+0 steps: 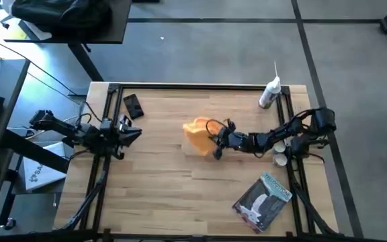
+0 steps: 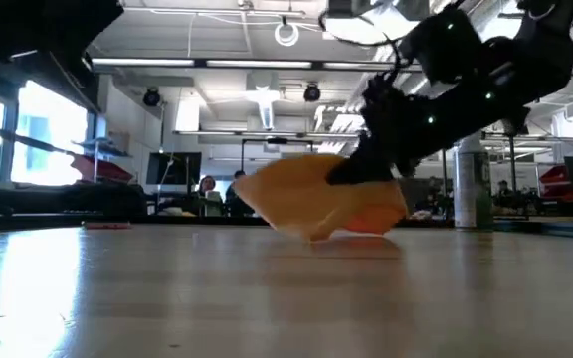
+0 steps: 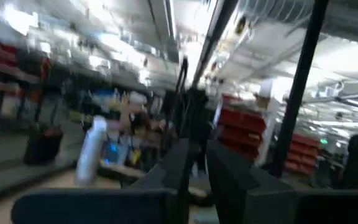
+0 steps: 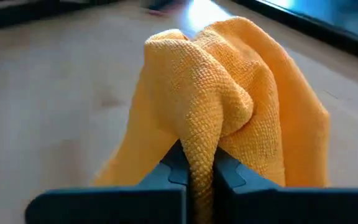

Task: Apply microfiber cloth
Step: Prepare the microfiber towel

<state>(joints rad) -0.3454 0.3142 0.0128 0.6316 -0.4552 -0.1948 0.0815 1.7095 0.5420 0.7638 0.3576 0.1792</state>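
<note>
Evidently the right gripper has its fingers pinching a bunched fold of the microfiber cloth near the middle of the table, so the fabric drapes with its lower edge on the wood, ready for wiping. The left gripper waits at the left, fingers pressed nearly together.

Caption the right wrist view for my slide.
Right gripper pinches a bunched orange cloth between its fingers, above the wooden table.
</note>
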